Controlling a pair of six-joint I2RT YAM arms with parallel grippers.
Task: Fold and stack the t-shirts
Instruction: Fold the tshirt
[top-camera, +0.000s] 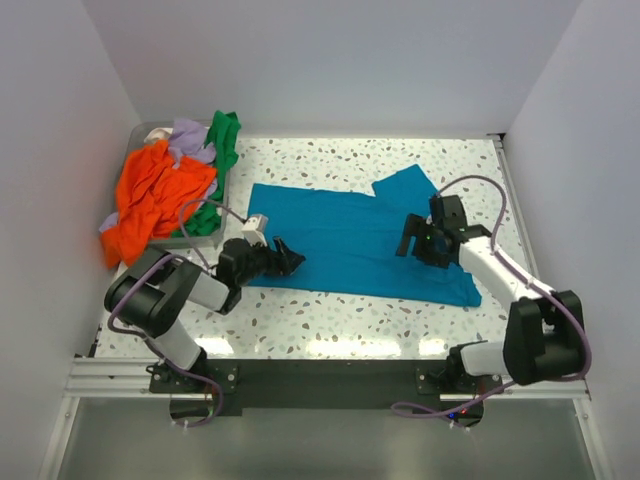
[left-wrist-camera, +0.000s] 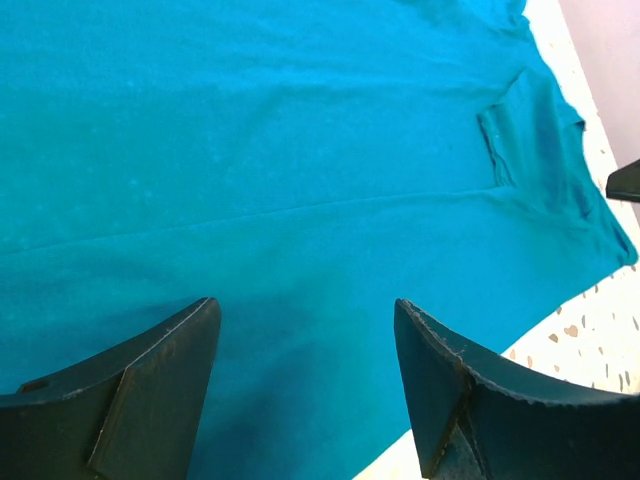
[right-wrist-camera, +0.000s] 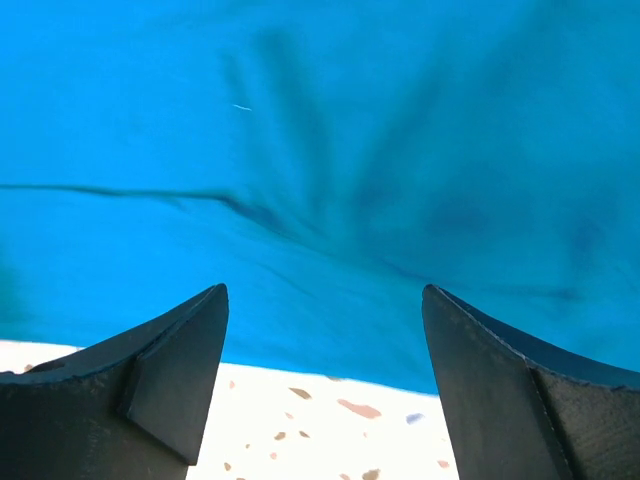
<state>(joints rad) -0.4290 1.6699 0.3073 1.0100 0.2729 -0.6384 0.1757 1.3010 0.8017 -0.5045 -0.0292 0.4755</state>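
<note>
Grippers stand released and empty: the teal t-shirt (top-camera: 350, 235) lies spread under the left gripper (top-camera: 287, 258) and right gripper (top-camera: 412, 238). Its edges run out of both wrist views; fingertip contact is unclear.

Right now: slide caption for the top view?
Left gripper and right gripper open over spread teal t-shirt; other shirts heaped in bin.

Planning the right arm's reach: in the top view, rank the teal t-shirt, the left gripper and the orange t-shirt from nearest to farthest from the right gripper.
1. teal t-shirt: spread out directly beneath the right gripper.
2. left gripper: across the shirt, at its left edge.
3. orange t-shirt: heaped on the far left side.
</note>
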